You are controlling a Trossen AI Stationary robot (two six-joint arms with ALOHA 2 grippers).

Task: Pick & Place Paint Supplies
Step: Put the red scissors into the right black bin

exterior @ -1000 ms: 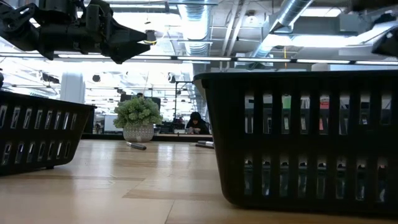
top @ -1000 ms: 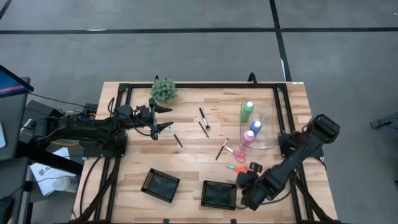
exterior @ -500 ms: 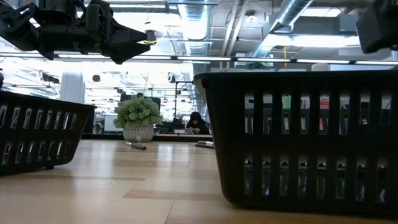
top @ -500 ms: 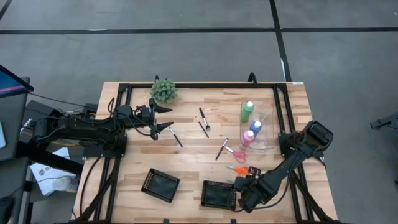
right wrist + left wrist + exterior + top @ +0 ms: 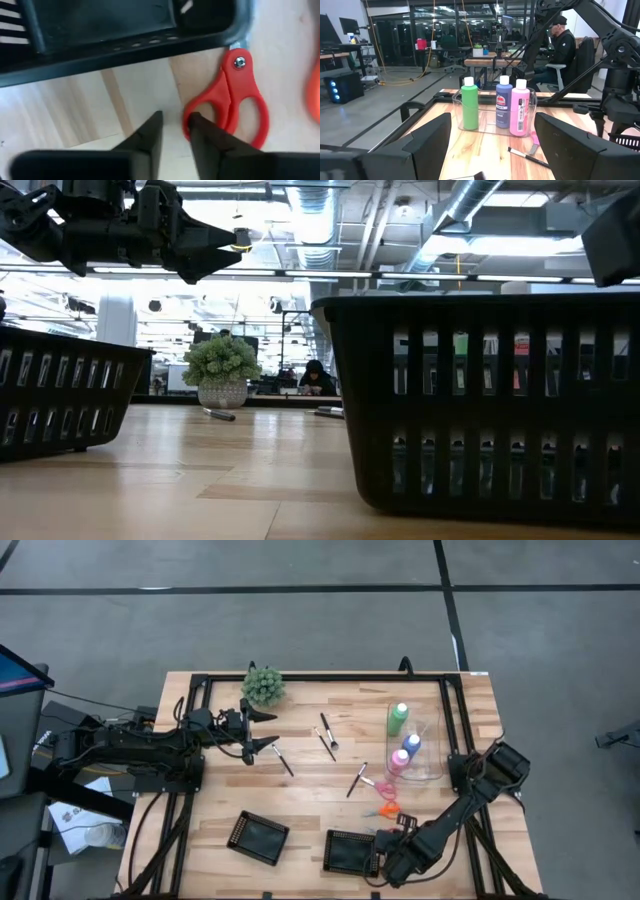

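The red scissors [image 5: 235, 100] lie flat on the wood beside a black tray [image 5: 125, 30], their blade end at the tray's corner. My right gripper [image 5: 175, 120] points down over their handle end, narrowly open; from above its arm [image 5: 400, 840] partly hides them. Orange scissors [image 5: 388, 810] and pink scissors [image 5: 383, 788] lie close by. The green [image 5: 469, 107], blue [image 5: 504, 105] and pink [image 5: 520, 112] bottles stand in a clear holder [image 5: 428, 755]. Brushes [image 5: 327, 732] [image 5: 357, 780] [image 5: 283, 760] lie mid-table. My left gripper [image 5: 265, 730] hovers open at the left. My right gripper comes from above at the red scissors' handle loop nearest the tray [image 5: 186, 112]. One finger [image 5: 200, 130] stands inside the loop against its rim. The other finger [image 5: 152, 132] is outside it, with a strip of bare wood between it and the rim. The scissors lie flat on the table.
Two black slotted trays [image 5: 352, 852] [image 5: 259, 837] stand along the near edge and fill the low view [image 5: 480, 400]. A bushy green plant ball [image 5: 263, 685] sits at the far left. A person sits at a desk in the room behind [image 5: 565, 45].
My right gripper has sunk toward the table and drifted slightly toward the near edge, beside the right black tray. Its arm now partly covers the red scissors in the high view.
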